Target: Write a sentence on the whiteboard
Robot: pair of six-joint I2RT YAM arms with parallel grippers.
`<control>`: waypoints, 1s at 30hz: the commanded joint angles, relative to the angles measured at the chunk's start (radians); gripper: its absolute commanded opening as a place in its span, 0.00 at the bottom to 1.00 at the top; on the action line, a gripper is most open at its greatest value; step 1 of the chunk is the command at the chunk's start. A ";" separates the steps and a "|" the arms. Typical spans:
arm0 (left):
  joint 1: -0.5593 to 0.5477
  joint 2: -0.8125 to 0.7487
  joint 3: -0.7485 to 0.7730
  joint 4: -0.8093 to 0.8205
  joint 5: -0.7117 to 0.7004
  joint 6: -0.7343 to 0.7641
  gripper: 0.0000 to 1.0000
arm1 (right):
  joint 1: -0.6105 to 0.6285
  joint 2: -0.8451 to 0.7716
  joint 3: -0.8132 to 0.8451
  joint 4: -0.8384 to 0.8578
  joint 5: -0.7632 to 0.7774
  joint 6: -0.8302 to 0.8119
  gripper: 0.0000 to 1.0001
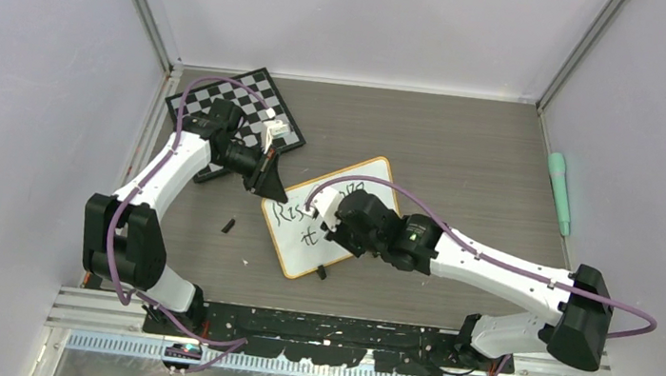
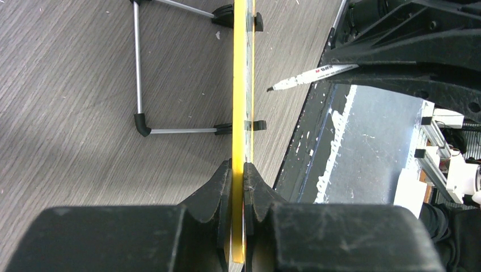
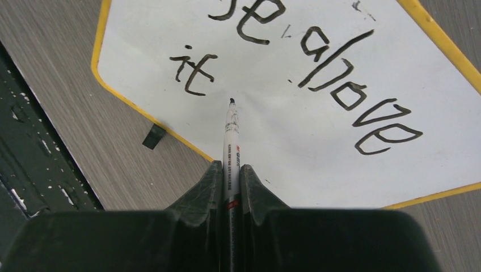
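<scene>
Where the whiteboard (image 1: pixel 302 251) lies: in the middle of the table (image 1: pixel 468 147), slantwise, near the chessboard (image 1: pixel 255 92).
Left gripper (image 2: pixel 238 167): closed tight on the board's yellow rim.
Right gripper (image 3: pixel 231 167): closed around the marker (image 3: pixel 231 127), tip beside "it".
Sentence (image 3: pixel 334 61): "se above it" is readable.
Right table edge: green bat-like object, well apart.

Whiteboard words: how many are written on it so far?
3. "Rise" on the top line, partly cut off in the right wrist view; "above" after it; "it" on the line below, beside the marker tip. None seems hidden.
</scene>
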 commanded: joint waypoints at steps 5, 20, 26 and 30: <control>-0.003 -0.003 0.025 0.008 -0.006 0.019 0.00 | -0.020 -0.001 0.007 0.025 0.058 0.002 0.00; -0.003 0.002 0.022 0.013 -0.006 0.018 0.00 | -0.021 0.038 0.023 0.053 0.088 -0.002 0.00; -0.003 0.001 0.022 0.010 -0.006 0.021 0.00 | -0.020 0.054 0.040 0.067 0.085 0.001 0.00; -0.003 0.000 0.020 0.011 -0.007 0.022 0.00 | -0.020 0.064 0.042 0.066 0.057 0.005 0.00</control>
